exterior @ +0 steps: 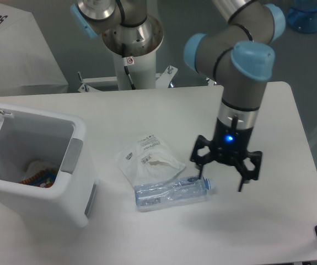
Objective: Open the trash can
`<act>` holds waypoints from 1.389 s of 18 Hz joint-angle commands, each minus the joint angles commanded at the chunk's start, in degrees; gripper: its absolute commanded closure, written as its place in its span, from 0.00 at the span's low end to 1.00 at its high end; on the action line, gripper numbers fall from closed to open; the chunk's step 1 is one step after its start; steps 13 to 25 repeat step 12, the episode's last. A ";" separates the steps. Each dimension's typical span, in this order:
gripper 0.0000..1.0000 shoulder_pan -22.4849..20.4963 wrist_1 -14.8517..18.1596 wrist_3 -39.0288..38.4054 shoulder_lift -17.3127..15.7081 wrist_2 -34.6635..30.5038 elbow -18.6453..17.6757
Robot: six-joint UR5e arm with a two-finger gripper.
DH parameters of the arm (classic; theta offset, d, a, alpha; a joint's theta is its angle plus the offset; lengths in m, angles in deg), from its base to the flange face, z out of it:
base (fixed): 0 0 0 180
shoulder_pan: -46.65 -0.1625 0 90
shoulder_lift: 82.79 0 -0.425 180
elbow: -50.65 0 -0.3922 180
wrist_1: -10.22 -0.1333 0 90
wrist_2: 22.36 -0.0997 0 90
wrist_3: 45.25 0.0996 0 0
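The trash can (34, 165) at lower left stood with its lid up, so the gripper (223, 178), jaws wide and empty, hung right of centre.

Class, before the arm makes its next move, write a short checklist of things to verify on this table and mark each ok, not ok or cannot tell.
1. Large white plastic trash can lid raised, inside exposed: ok.
2. Black two-finger gripper open and holding nothing: ok.
3. Gripper away from the trash can: ok, it hangs at the cap end of the clear plastic bottle.
4. Bottle lying flat on the white table: ok.
5. Crumpled white wrapper touching the bottle: cannot tell.
6. Lid locked in place: cannot tell.
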 joint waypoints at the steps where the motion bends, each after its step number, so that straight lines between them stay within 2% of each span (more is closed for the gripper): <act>1: 0.00 0.09 1.14 0.87 0.70 -1.76 1.05; 6: 0.00 0.35 7.38 11.93 2.73 -7.04 4.31; 10: 0.00 0.53 7.83 14.94 2.82 -9.34 3.79; 25: 0.00 0.53 7.75 14.86 2.82 -9.34 3.61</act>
